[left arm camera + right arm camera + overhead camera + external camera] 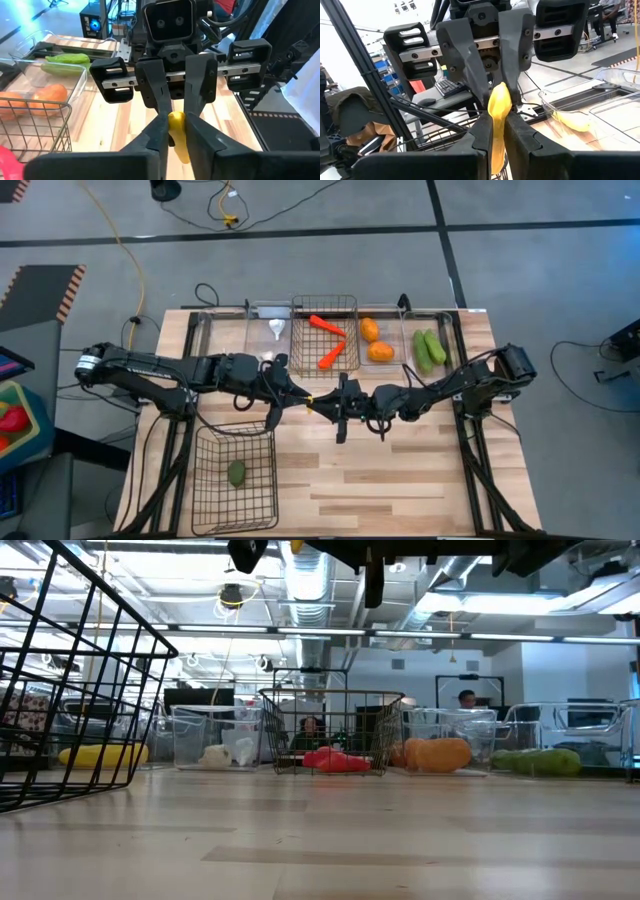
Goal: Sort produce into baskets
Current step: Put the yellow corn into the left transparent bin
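- Fingers [159, 131] of the left gripper [172, 131], nearest the lens in the left wrist view: closed together on a yellow piece [176, 131], pads pressed to both of its sides.
- Yellow piece: held in the air at mid-table, hanging down between the two grippers, which meet tip to tip.
- Right gripper [499, 122]: facing the left one and likewise clamped on the piece, gripping it from the opposite side.
- Risk 1: with both grippers clamped, a pull by either arm before the other lets go would probably twist the small piece out of the grip.
- Risk 2: if both loosen together, the piece would likely fall to the table [400, 480] beneath the grippers, outside every container.
- Surroundings: beyond the fingertips stand a wire basket [325, 302] with carrots [330, 340] and clear bins [385, 315] beside it. A larger basket [200, 480] on the left arm's side holds an avocado [237, 472].
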You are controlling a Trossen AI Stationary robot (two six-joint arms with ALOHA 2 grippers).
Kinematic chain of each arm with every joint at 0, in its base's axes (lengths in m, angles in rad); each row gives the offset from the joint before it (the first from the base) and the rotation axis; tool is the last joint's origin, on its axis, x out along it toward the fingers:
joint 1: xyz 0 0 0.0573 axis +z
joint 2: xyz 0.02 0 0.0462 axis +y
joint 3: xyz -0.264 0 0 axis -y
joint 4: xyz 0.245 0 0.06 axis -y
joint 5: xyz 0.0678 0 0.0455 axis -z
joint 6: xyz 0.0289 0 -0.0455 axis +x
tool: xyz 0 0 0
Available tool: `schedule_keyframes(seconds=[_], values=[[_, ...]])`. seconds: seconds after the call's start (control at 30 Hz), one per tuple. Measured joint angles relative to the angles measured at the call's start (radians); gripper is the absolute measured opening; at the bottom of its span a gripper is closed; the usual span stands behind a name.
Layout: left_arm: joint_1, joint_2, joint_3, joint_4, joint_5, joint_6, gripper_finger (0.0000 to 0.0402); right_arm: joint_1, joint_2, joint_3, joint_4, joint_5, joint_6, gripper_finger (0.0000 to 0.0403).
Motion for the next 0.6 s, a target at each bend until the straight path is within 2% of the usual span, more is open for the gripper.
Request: schedule_keyframes(seconds=[0.17, 0.4, 0.6], values=[[0.000, 0.000, 0.000, 0.000, 0.000, 0.000, 0.0007, -0.001, 0.000, 0.000, -0.001, 0.000, 0.000, 0.0064], [0.000, 0.000, 0.000, 0.000, 0.000, 0.000, 0.0008, -0.002, 0.000, 0.000, -0.001, 0.000, 0.000, 0.0069], [0.000, 0.001, 0.000, 0.000, 0.000, 0.002, 0.0008, -0.002, 0.000, 0.000, -0.001, 0.000, 0.001, 0.0122]])
